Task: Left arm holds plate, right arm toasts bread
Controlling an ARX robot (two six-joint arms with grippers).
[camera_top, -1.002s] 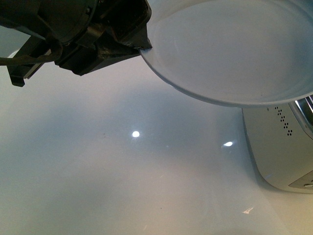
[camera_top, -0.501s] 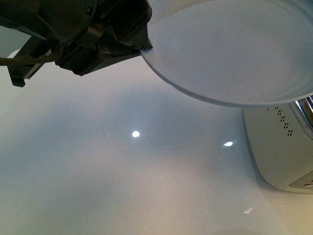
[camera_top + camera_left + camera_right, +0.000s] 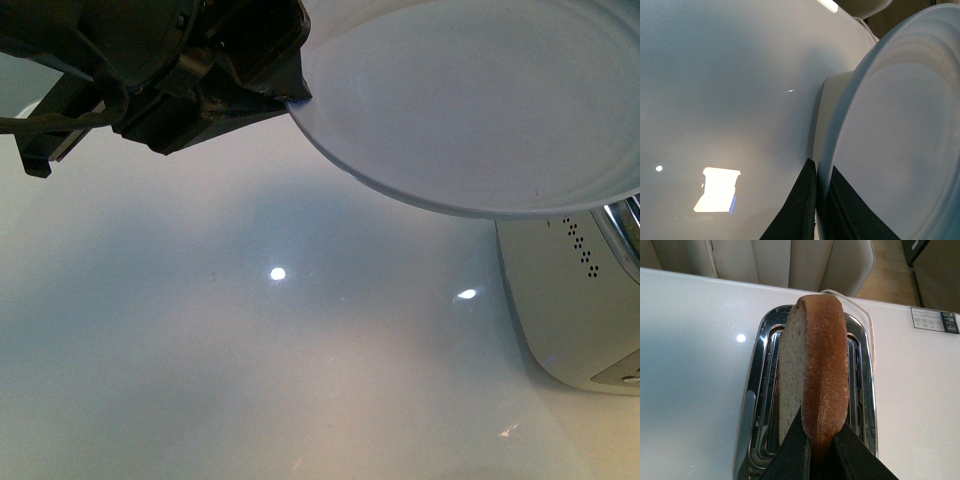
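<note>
Domestic kitchen or dining spot: chrome two-slot toaster (image 3: 756, 405) on glossy white table (image 3: 685, 365), cream chairs (image 3: 765, 260) behind, wooden floor (image 3: 885, 270).

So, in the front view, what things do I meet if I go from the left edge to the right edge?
left gripper, its fingers closed on the plate's rim → plate, held up in the air → toaster, low at the right edge, partly under the plate

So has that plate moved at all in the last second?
No. In the front view the plate hangs at the same spot over the white toaster, its rim crossing the toaster's top at the same place as before.
</note>
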